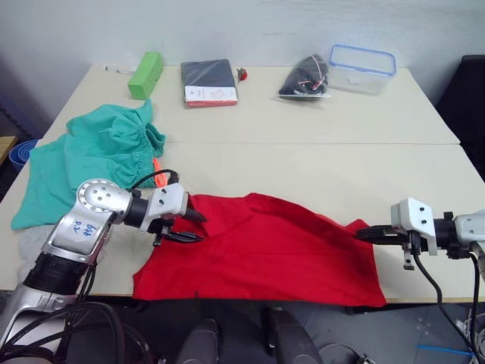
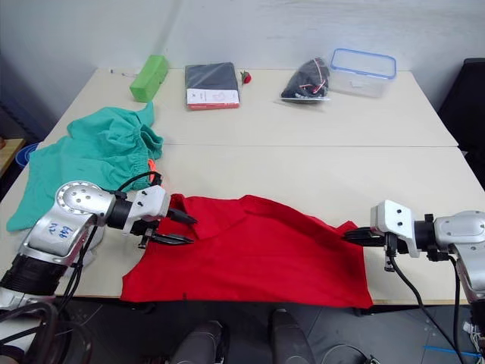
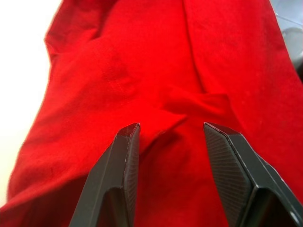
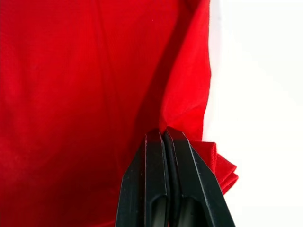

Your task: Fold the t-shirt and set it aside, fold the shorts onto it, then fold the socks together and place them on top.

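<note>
A pale rectangular desk (image 1: 303, 163) carries the whole job, and the job has barely begun. The bright red short-sleeved cloth t-shirt (image 1: 280, 254) lies spread and rumpled across the lower centre of the frame, its lower hem at the near edge, with one ridge raised across it but no clean fold yet. The teal-green cloth shorts with gathered waistband (image 1: 91, 155) sit in a loose heap at the left, their orange drawstring just showing near the shirt's upper left corner; they look untouched, and nothing has been set aside.

At the lower left, the left tool (image 1: 189, 226) hovers with its two black fingers spread apart over the shirt's left edge, a small pucker of red cloth lying between them, not yet pinched. At the lower right, the right tool (image 1: 367, 233) is clenched tight on the shirt's right edge, a bunched corner of fabric caught beside its fingers.

By the look of it, the shirt fold is only starting, with shorts and socks wholly to come.
</note>
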